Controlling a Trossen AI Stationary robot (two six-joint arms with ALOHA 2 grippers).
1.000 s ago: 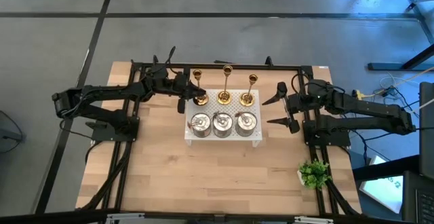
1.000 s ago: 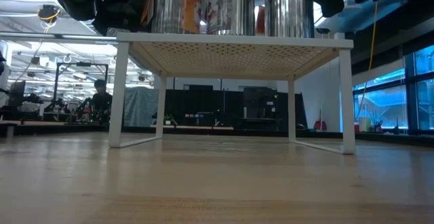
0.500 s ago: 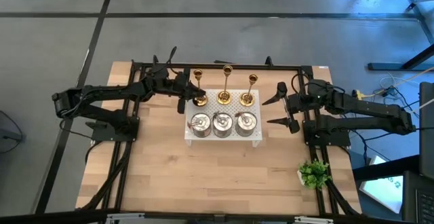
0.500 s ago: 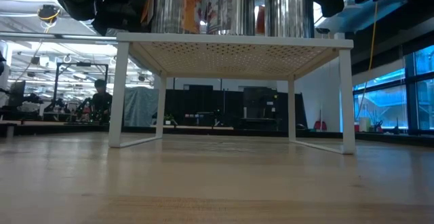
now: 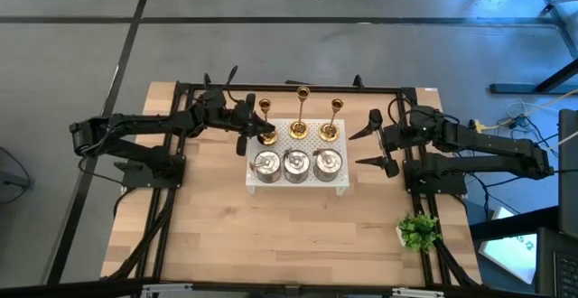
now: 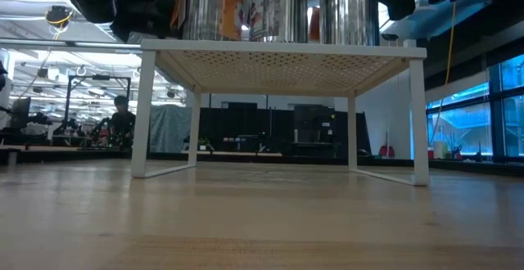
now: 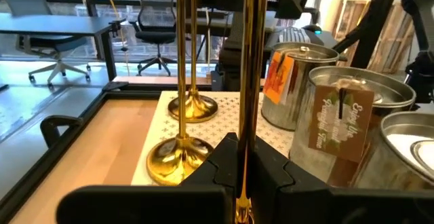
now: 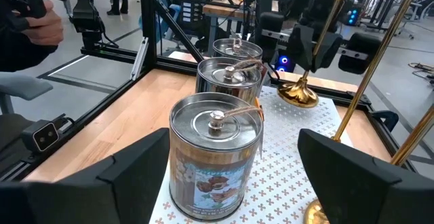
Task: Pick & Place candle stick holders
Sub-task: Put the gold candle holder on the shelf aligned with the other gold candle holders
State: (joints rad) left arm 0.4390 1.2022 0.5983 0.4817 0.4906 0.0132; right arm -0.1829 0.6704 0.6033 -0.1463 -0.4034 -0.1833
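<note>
Three gold candlesticks point(image 5: 301, 117) overhead, left gripper point(image 7: 239, 157) jaws clamping one stem in wrist view, right gripper point(image 5: 372, 140) jaws apart.

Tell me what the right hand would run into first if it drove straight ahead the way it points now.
Most likely the nearest silver tin. The open right hand sits beside the white stand and its wrist view centres that tin between its fingers. Depth is uncertain; a gold candlestick stands just off that line.

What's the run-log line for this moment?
left gripper: shut on gold candlestick, tilted over stand | right gripper: open, waiting beside stand | silver holders: on stand
</note>
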